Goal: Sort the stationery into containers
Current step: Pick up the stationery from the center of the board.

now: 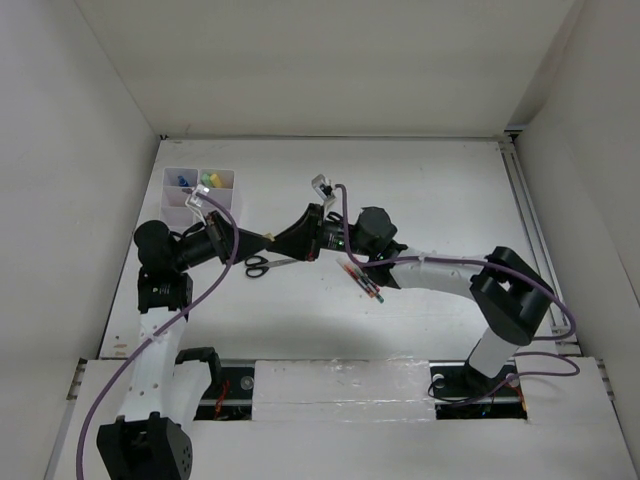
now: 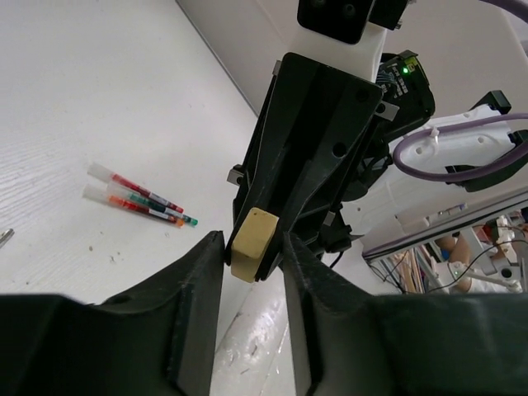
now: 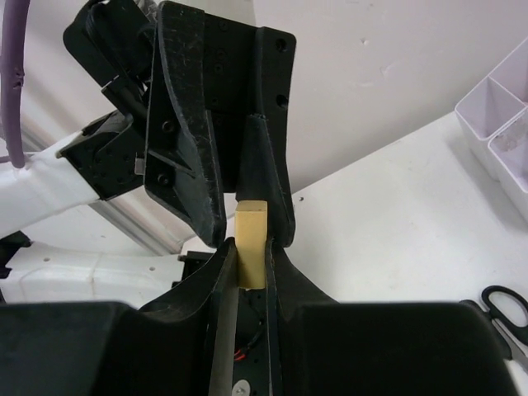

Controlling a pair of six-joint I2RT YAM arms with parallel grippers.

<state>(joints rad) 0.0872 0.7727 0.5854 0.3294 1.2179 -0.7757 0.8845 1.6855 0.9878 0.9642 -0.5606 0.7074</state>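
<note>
Two compartments of the organizer box (image 1: 176, 205) are seen filled, one with the blue-capped bottle (image 1: 183, 181), one with yellow and green highlighters (image 1: 211, 180). The scissors (image 1: 258, 266) and red pens (image 1: 364, 282) lie unsorted on the table (image 1: 420, 200). The tan block (image 3: 252, 247) is pinched in mid-air by the right gripper (image 3: 251, 260). The left gripper (image 2: 252, 242) is set narrowly around its free end; contact cannot be told. The box's near corner is overhung by the left arm.

obstacles: scissors (image 1: 258, 266), pens (image 1: 365, 283) mid-table | free: table (image 1: 450, 195) far right (bare, wide)
</note>
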